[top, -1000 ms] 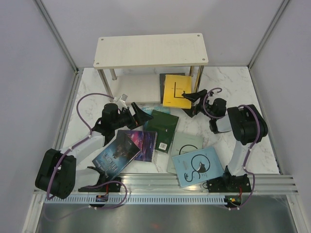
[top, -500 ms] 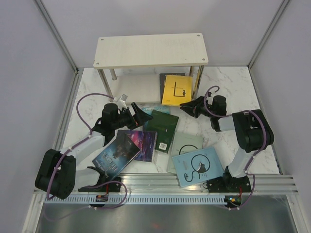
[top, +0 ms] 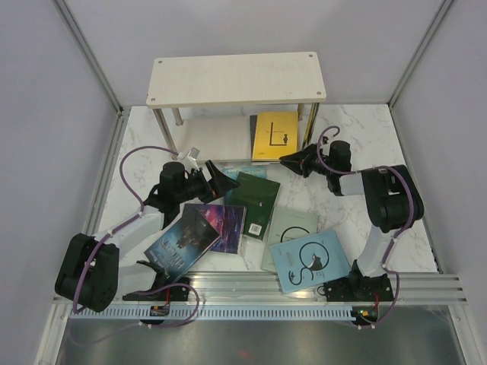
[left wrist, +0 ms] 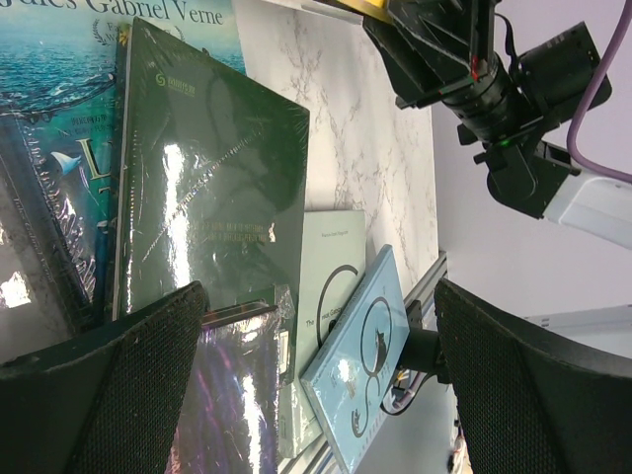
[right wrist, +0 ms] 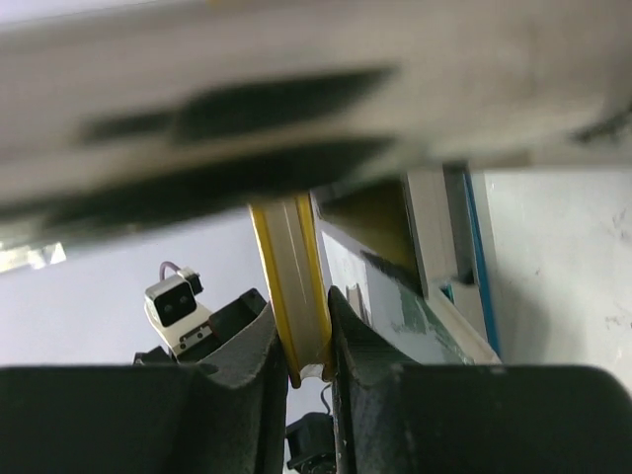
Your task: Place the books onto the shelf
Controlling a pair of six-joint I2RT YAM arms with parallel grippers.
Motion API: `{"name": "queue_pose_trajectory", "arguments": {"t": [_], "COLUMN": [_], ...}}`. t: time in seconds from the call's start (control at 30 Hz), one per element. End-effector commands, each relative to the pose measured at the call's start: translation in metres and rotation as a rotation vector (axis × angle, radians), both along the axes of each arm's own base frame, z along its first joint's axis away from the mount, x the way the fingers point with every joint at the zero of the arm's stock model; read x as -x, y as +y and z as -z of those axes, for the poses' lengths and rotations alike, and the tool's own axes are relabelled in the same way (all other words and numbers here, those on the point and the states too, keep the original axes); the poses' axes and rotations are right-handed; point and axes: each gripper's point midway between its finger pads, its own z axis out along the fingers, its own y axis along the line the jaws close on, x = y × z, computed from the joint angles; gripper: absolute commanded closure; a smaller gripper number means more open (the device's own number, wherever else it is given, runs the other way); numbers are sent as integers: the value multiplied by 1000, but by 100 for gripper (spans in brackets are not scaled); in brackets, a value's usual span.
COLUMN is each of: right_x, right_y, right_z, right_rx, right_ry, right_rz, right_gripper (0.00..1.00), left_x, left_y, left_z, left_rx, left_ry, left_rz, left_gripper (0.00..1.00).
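While the right gripper (top: pixel 289 160) clamps the near edge of the thin yellow paperback book (top: pixel 275 135), which lies partly beneath the top board of the pale cream wooden two-tier shelf (top: pixel 236 77), the left gripper (top: pixel 222 181) hangs wide open over the dark green paperback (top: pixel 255 199) in front of the shelf. This looks like the placing step. Next, the yellow book probably needs releasing.

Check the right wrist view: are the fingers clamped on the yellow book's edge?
Yes, the edge of the yellow book sits pinched between the right fingers, both touching it.
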Motion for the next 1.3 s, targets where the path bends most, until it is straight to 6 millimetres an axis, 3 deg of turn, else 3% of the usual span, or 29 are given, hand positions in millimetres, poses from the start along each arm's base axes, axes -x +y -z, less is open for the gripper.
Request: {"name": "queue_pose_trajectory", "arguments": {"t": [0.0,0.07,0.13,0.17,0.27,0.33,0.63,0.7,0.83,0.93,1.07,1.1,1.13,1.27], "right_x": [-23,-28,-28,-25,-17,-9,17,25,59,84,129,130,138,155], "right_y": [1,2,2,1,-1,-3,-13,-15,-20,-4,43,50,54,82], "right_z": [-2,0,1,1,2,2,-12,-23,-30,-36,-17,-17,-4,17], "right_rx": [17,15,14,14,20,24,100,135,230,296,354,347,348,365], "right_ry": [-32,-19,-16,-10,-3,2,-33,-67,-80,-135,-142,-167,-140,-126], "right_rz": [25,22,24,22,24,24,-13,-24,-48,-83,-195,-189,-202,-260], "right_gripper": [81,78,69,54,27,19,14,12,9,8,8,8,9,13], "left_x": [-6,-5,-4,-4,-2,-3,-3,-5,-1,1,-1,0,-2,-3], "left_y": [1,1,3,3,5,6,12,16,22,25,31,32,36,52], "left_z": [-10,-10,-12,-11,-11,-12,-6,-2,7,12,15,14,12,7], "left_rx": [-13,-15,-18,-25,-29,-30,-88,-122,-163,-182,-201,-204,-206,-227], "left_ry": [-60,-59,-63,-64,-65,-67,-52,-51,-39,-34,-28,-27,-32,-35], "left_rz": [4,7,4,3,0,-3,-16,-30,-40,-51,-69,-71,-84,-124], "left_gripper": [2,2,2,2,2,2,2,2,2,2,2,2,2,1]}}
